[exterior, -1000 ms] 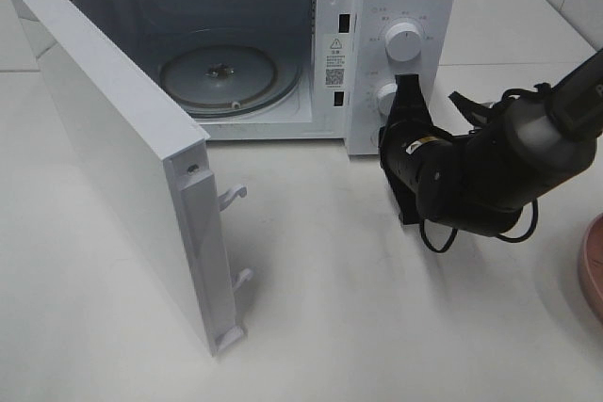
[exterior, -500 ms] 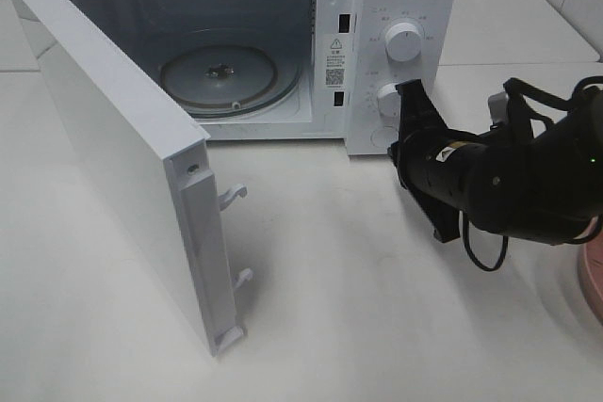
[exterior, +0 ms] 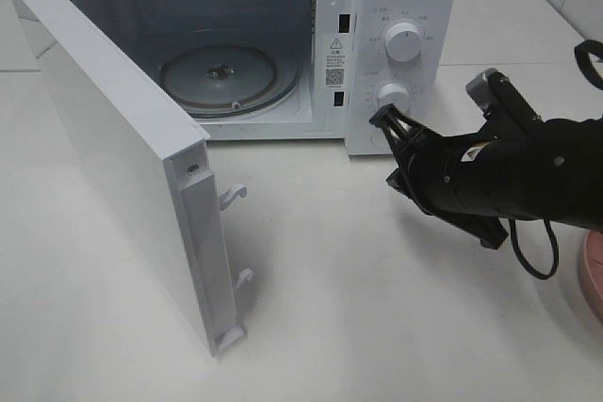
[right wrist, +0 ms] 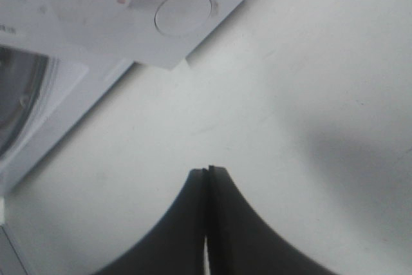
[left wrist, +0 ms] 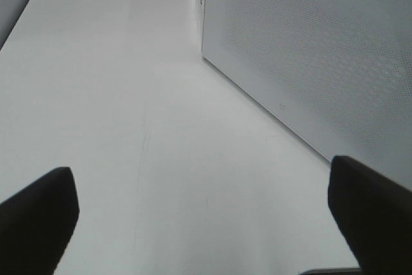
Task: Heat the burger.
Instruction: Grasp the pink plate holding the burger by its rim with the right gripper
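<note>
Just short of the microwave (exterior: 429, 7), right arm (exterior: 509, 176) points with jaws closed.

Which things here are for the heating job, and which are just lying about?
Job: microwave, its open door, turntable, knobs, right tool (shut).
Lying about: plate rim, left tool (open), table. No burger in view.

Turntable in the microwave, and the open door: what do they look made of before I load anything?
Turntable: looks like clear, glossy glass. The centre hub shows through it and its rim catches the light.
Door: smooth white shell, either painted metal or plastic; I cannot tell which. The left wrist view shows a fine dotted mesh in its window.
</note>
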Robot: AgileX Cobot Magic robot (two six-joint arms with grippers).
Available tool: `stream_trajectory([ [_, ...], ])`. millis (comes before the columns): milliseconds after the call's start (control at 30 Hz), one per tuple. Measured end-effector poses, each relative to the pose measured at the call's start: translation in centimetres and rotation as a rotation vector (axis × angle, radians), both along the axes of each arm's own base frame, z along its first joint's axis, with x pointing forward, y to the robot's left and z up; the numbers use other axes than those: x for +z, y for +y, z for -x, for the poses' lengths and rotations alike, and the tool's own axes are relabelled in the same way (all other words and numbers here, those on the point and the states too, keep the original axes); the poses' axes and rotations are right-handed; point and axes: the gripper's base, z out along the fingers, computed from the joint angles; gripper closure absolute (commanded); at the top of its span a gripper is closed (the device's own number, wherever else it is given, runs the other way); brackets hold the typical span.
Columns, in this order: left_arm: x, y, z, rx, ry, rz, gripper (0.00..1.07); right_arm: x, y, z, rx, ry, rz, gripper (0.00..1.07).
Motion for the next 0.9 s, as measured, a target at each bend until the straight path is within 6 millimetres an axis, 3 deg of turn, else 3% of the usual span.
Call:
stream_trajectory([
  [400, 0.0, 0.0, 0.0, 0.0, 0.0, 0.0, 0.09, 0.3, 0.7, 2.3, 0.474, 0.106, 0.301, 1.04],
  [767, 0.0, 0.0, 0.0, 0.0, 0.0, 0.0, 0.09, 1.1, 0.7, 4.1, 0.763, 0.157, 0.433, 1.03],
  [900, 0.0, 0.0, 0.0, 0.0, 0.0, 0.0, 0.09, 2.2, 0.3, 5.1, 0.868, 0.162, 0.494, 1.02],
])
